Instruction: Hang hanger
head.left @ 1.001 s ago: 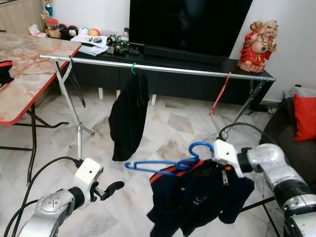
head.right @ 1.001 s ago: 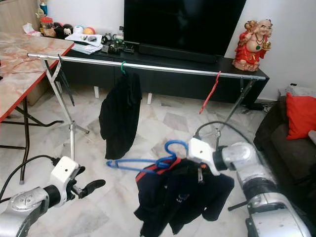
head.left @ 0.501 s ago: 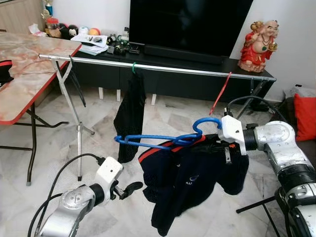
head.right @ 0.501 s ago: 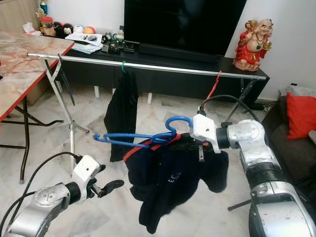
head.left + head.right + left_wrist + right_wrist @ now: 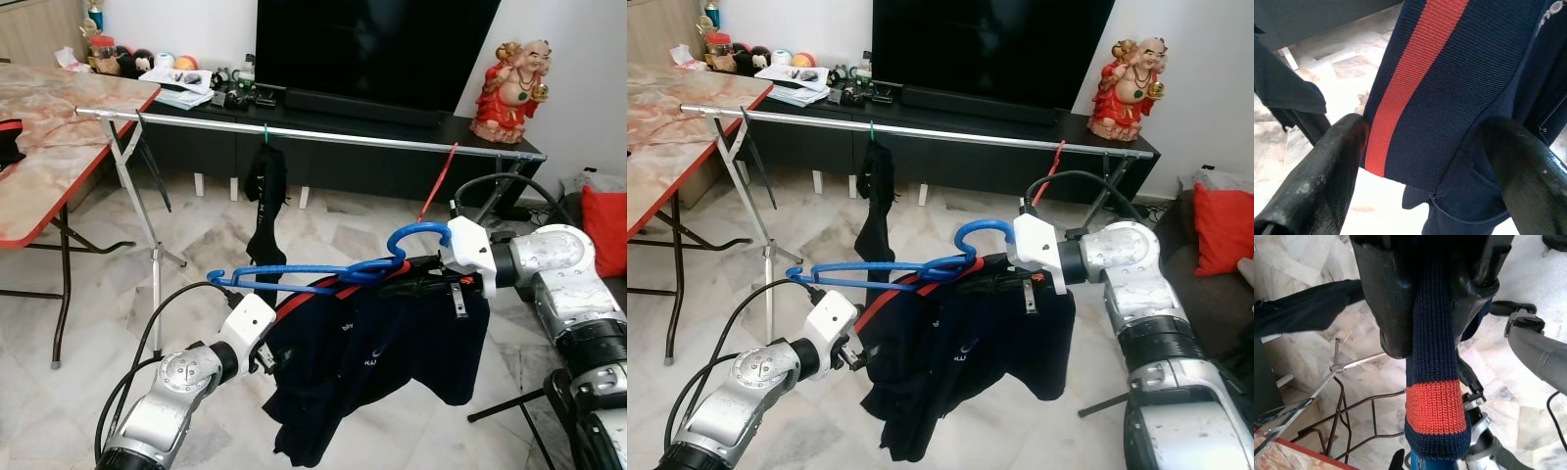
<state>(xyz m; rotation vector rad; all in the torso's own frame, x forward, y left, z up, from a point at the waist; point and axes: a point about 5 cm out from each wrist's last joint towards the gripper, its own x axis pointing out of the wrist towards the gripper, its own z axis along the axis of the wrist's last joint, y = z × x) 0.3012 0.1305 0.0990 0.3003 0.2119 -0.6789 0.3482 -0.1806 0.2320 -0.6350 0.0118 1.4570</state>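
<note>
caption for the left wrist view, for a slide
Left hand open around a navy jacket with a red stripe.

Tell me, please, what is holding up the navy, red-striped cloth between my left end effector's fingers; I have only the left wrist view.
Observer: The navy jacket is held up by the right end effector, clamped on its collar; the left arm of a blue hanger is still outside it.
Operator: Is the hook on the rail?
Observer: No, the hook is in the air, short of the metal rail.
Operator: Is there room on it?
Observer: A black garment and a red hanger hang there, with bare rail between them.
</note>
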